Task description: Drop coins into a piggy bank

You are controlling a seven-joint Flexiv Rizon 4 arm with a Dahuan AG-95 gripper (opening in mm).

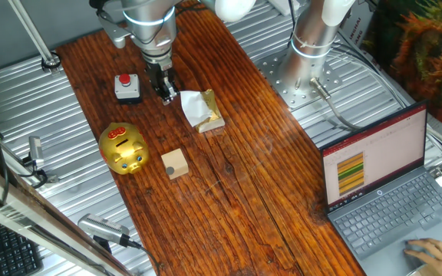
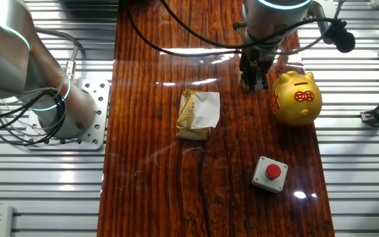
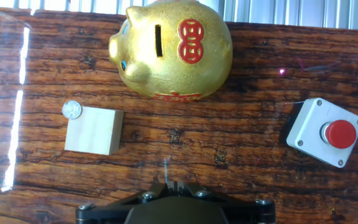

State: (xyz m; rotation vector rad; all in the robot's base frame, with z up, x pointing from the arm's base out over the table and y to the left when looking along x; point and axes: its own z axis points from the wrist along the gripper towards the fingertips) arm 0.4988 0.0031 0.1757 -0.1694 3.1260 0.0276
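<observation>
The coin is a tiny, thin, stiff metal disc, light and probably slippery. Lying flat, it offers almost no edge, so the claw would likely have to pinch it across its rim, and a slight miss could flick it away. In the hand view it looks pale silver-grey and sits at the top left corner of the cube; in one fixed view it shows as a dull dark spot on the cube's upper face. The pig stands just beside the cube on the tabletop, shiny gold, with a dark slot on its back next to a red patch with gold marks. It looks hard and glossy, perhaps brittle, so a knock could tip or chip it. The claw hangs above the wood between the red button box and a crumpled tissue on a gold packet, well apart from the coin. Its fingers appear close together and hold nothing visible, though the gap is too small to judge.
</observation>
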